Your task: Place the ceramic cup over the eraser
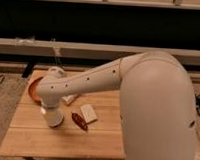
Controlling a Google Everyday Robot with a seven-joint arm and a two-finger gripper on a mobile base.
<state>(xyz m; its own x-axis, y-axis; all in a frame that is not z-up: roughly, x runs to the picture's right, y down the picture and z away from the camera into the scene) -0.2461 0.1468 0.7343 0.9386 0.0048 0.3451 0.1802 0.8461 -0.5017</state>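
Note:
The ceramic cup (54, 117) is a small white tapered shape at the left front of the wooden table (65, 143). It is directly under the end of my arm and looks to be down on the tabletop. My gripper (51, 108) is above the cup, mostly hidden by my white wrist. The black eraser is not visible; it is either hidden by the cup and arm or out of view.
An orange bowl (33, 87) sits at the table's left back, partly behind my arm. A dark red oblong thing (79, 121) and a pale rectangular block (89, 113) lie just right of the cup. My arm's bulk fills the right side.

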